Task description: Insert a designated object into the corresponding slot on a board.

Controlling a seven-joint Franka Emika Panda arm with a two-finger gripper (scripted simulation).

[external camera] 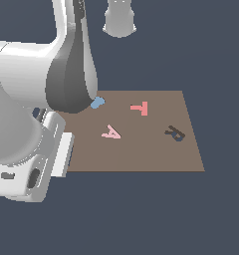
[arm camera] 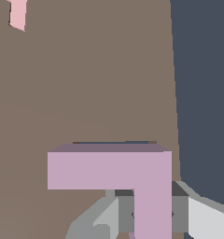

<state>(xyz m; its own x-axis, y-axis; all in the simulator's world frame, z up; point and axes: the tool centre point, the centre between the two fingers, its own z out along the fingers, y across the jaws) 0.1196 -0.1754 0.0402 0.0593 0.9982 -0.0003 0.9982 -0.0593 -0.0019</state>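
Note:
In the wrist view the lilac-purple L block (arm camera: 109,170) sits low over the brown board (arm camera: 86,84), near the board's edge. My gripper (arm camera: 151,215) is shut on the L's stem, with a grey finger (arm camera: 111,214) on one side and another on the other side. A thin dark strip (arm camera: 114,142) shows along the L's far edge; the rest of the L-shaped slot is hidden under the block. In the exterior view the arm hides the gripper and the L at the board's (external camera: 141,149) near corner on the exterior view's left.
On the board lie a salmon-red T (external camera: 140,107), a pink A (external camera: 111,132) and a dark R-shaped recess (external camera: 175,133). A small blue shape (external camera: 97,102) peeks out beside the arm. A pink piece (arm camera: 17,14) shows in the wrist view. The arm's white base (external camera: 22,164) stands beside the board.

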